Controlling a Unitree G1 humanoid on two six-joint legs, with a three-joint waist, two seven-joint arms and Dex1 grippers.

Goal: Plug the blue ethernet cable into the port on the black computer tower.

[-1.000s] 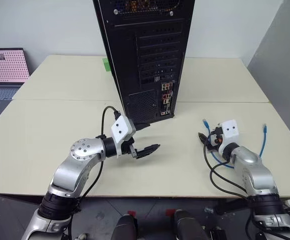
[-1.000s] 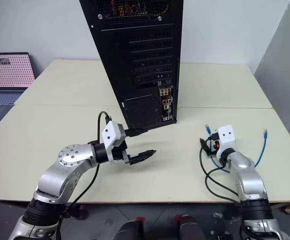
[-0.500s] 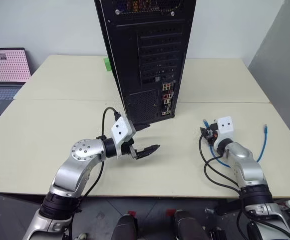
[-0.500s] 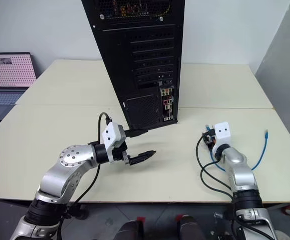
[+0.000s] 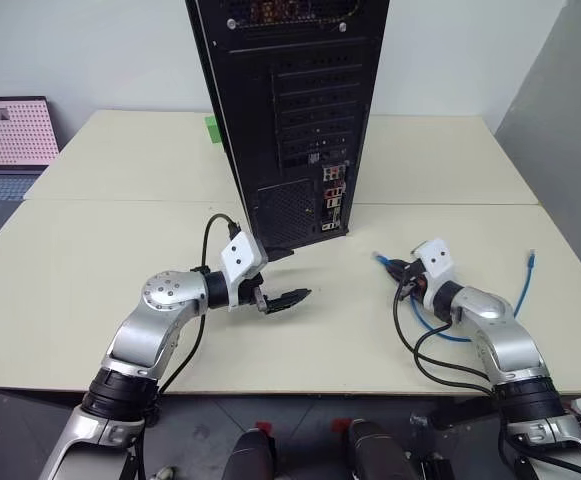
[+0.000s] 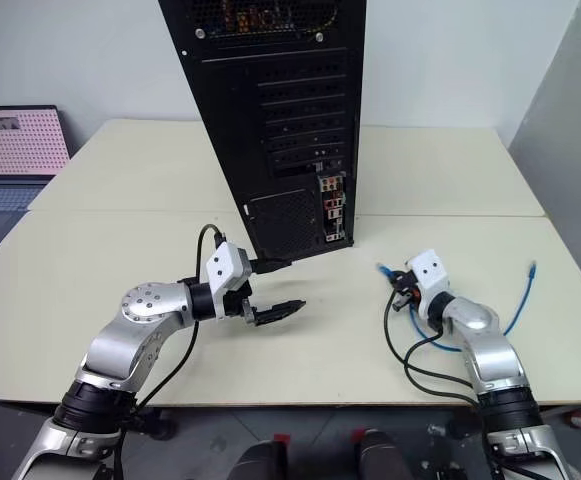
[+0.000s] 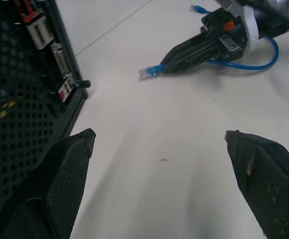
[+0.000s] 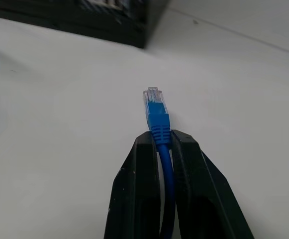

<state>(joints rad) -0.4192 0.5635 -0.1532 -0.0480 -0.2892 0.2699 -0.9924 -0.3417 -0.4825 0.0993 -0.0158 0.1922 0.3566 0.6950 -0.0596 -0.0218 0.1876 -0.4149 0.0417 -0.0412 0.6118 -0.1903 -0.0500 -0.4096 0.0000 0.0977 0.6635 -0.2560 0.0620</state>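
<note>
The thin blue ethernet cable (image 8: 158, 130) is pinched behind its plug by the right hand (image 8: 158, 144); the left hand (image 7: 161, 149) is held open. The plug could twist in so narrow a grip and be jammed against the black metal computer tower (image 5: 290, 110) beside the port.

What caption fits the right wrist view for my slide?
Right gripper shut on the blue ethernet cable, clear plug protruding toward the black computer tower.

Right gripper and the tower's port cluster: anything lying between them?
Nothing. In the left eye view, bare table separates the right gripper, shut on the blue ethernet cable, from the port cluster.
</note>
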